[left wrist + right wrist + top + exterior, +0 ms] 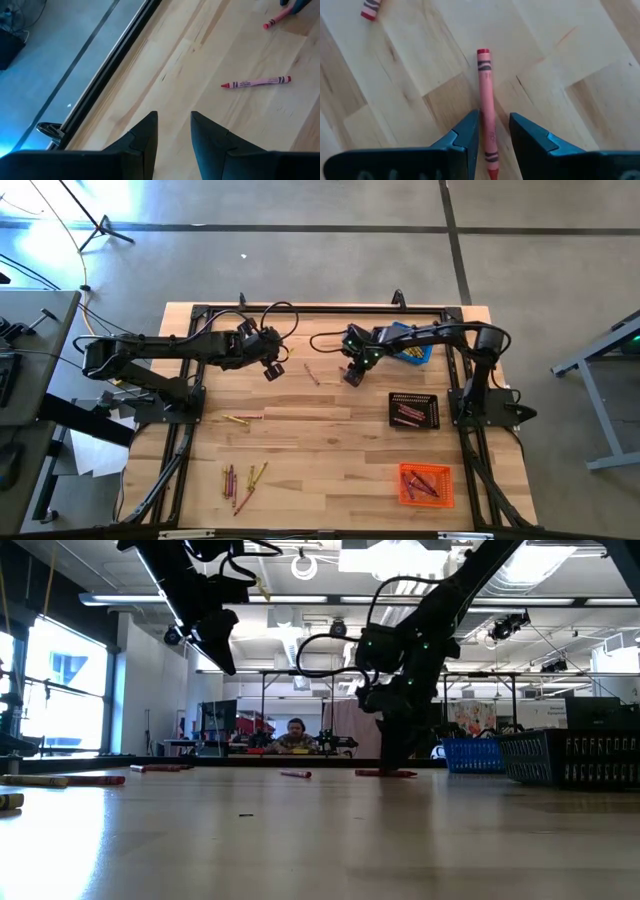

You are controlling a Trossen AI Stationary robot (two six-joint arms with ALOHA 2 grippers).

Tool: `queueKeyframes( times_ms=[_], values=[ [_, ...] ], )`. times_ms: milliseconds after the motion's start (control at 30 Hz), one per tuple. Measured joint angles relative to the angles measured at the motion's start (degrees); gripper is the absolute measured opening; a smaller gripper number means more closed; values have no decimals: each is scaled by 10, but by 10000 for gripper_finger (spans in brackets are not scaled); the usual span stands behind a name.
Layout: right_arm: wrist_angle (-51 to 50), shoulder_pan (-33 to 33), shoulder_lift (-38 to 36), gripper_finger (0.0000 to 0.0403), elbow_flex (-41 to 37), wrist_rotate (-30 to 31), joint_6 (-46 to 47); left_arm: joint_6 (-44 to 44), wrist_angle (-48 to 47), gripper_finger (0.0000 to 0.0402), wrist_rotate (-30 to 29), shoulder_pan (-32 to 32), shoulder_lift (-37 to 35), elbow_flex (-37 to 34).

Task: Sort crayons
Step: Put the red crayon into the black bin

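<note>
Thin red paper-wrapped crayon lay lengthwise between right gripper fingers, apart around it, bare wooden tabletop either side, left gripper fingers apart, empty.

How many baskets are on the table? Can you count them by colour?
blue basket: 1
black basket: 1
orange basket: 1
Total: 3 baskets
</note>
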Motion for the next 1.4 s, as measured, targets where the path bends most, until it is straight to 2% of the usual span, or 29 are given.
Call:
queueKeyframes(
  times_ms=[300, 400, 567, 767, 933, 1067, 1233, 1400],
  values=[
    [6, 1, 11, 96, 2, 25, 0, 7, 0, 101, -1, 0, 0, 0],
    [5, 1, 12, 75, 1, 29, 3, 7, 0, 101, -1, 0, 0, 0],
    [-2, 3, 12, 14, 1, 15, 1, 6, 0, 101, 0, 0, 0, 0],
    [-16, 7, 13, 18, 18, 0, -16, 6, 0, 101, 1, 0, 0, 0],
    [-85, 14, 16, 6, 73, -36, -57, -3, 0, 101, 1, 0, 0, 0],
    [-194, 29, 15, 9, 119, -65, -107, -8, 0, 101, 1, 0, 0, 0],
    [-321, 85, 14, 11, 150, -75, -174, -8, 0, 101, 1, 0, 0, 0],
    [-399, 153, 6, 11, 151, -66, -227, -8, 7, 101, 1, 0, 0, 0]
  ],
)
